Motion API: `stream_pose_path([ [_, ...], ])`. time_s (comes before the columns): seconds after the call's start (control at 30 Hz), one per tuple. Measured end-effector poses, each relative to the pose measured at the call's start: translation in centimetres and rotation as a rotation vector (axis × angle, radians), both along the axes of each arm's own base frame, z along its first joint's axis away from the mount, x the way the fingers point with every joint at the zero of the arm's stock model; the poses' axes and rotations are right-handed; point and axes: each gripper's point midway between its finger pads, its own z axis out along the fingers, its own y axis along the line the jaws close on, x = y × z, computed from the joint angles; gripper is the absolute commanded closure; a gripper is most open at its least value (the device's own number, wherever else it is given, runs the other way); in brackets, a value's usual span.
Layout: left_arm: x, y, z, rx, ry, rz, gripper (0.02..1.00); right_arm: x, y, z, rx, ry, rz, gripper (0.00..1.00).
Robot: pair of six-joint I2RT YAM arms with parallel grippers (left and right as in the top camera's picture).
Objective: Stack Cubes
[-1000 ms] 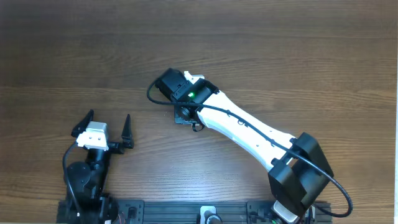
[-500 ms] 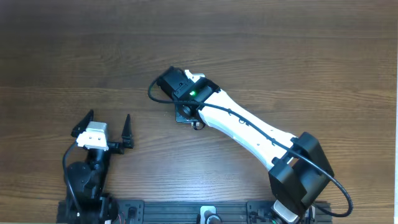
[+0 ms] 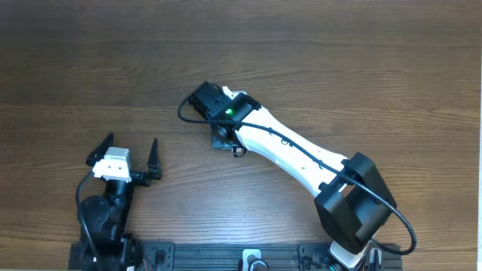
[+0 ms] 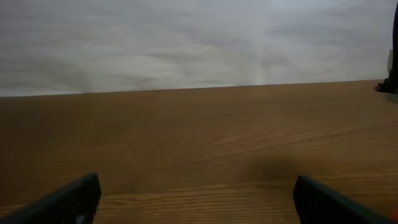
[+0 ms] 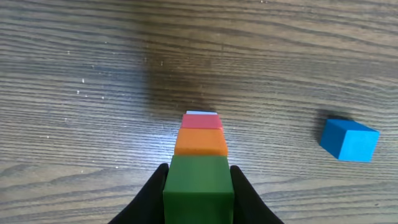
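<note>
Two right fingers [image 5: 155, 194] clamp the green cube [image 5: 198, 183] — directly above the orange cube [image 5: 201, 142] — left fingers [image 3: 155, 154] spread.

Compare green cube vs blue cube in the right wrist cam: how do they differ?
Green cube tops the stack, on the orange cube, gripped by the right hand; blue cube lies alone on the table, apart from the stack. Green cube faces the camera squarely; blue cube is turned, one vertical edge forward. Both are plain solid-coloured cubes.
</note>
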Motion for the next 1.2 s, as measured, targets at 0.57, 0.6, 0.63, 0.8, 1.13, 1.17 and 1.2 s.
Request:
stream_pose_path([
  [0.57,0.0,0.0,0.0,0.0,0.0,0.0,0.018,0.11,0.01,0.02,0.003,-0.003,-0.002,0.82],
  [0.6,0.0,0.0,0.0,0.0,0.0,0.0,0.02,0.11,0.01,0.02,0.003,-0.003,-0.002,0.794],
  [0.63,0.0,0.0,0.0,0.0,0.0,0.0,0.018,0.11,0.01,0.02,0.003,-0.003,-0.002,0.776],
  [0.8,0.0,0.0,0.0,0.0,0.0,0.0,0.018,0.13,-0.01,0.02,0.002,-0.003,0.0,0.77],
  [1.13,0.0,0.0,0.0,0.0,0.0,0.0,0.02,0.13,-0.01,0.02,0.002,-0.003,0.0,0.726],
  [1.17,0.0,0.0,0.0,0.0,0.0,0.0,0.018,0.13,-0.01,0.02,0.002,-0.003,0.0,0.722],
  [1.2,0.0,0.0,0.0,0.0,0.0,0.0,0.018,0.14,-0.01,0.02,0.002,-0.003,0.0,0.722],
])
